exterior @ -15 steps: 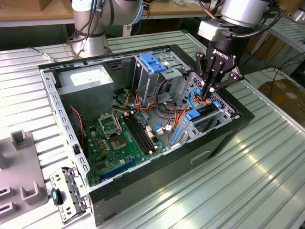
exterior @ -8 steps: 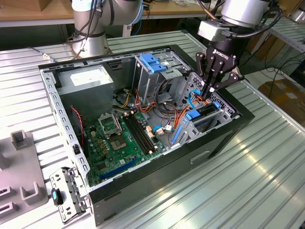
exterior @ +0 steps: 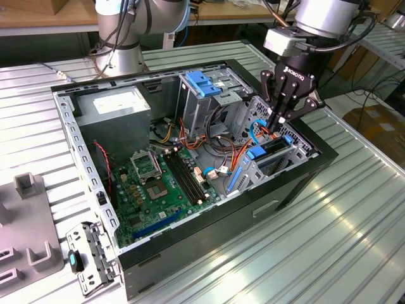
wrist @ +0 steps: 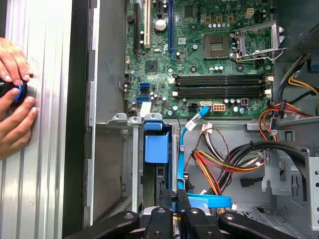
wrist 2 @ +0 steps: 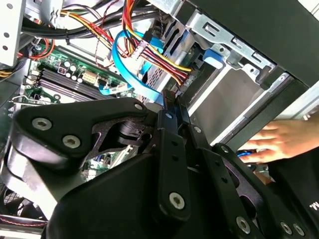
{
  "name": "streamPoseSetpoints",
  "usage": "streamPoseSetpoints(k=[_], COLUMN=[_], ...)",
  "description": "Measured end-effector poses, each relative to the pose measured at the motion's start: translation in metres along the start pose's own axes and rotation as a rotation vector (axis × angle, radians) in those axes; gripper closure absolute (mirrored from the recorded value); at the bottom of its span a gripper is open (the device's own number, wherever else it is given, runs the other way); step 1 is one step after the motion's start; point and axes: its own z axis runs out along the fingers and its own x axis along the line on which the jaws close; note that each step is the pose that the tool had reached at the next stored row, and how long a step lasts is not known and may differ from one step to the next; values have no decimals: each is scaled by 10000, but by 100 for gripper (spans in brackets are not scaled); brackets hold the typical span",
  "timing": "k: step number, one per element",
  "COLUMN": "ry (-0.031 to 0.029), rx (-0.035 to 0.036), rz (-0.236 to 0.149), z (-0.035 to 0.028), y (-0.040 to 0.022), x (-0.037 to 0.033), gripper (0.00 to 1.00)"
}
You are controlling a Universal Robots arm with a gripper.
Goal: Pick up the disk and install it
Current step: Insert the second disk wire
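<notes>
Inside computer case [exterior: 297, 183], gripper [exterior: 276, 124] closed at drive bay; labels unreadable.

Pincer [exterior: 278, 120] black. Motherboard [exterior: 155, 187] green w/ black slots. Cage top [exterior: 204, 83] blue plastic. Cables [wrist: 227, 162] red, yellow, orange, black; flat cable [wrist: 185, 144] light blue. Case [exterior: 209, 218] black outside, grey metal inside. Table [exterior: 342, 240] silver, ribbed.
</notes>
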Motion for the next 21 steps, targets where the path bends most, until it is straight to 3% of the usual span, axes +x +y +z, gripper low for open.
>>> streamPoseSetpoints(k=[1,3,6,15,21], ry=[-67,-331,-508,-635,-663], rx=[9,48,128,515,644], rz=[-13,-83,-132,-189,-217], z=[2,11,20,52,71], y=[4,17,32,96,118], x=[10,31,48,134,190], gripper=[84,84,84,84,84])
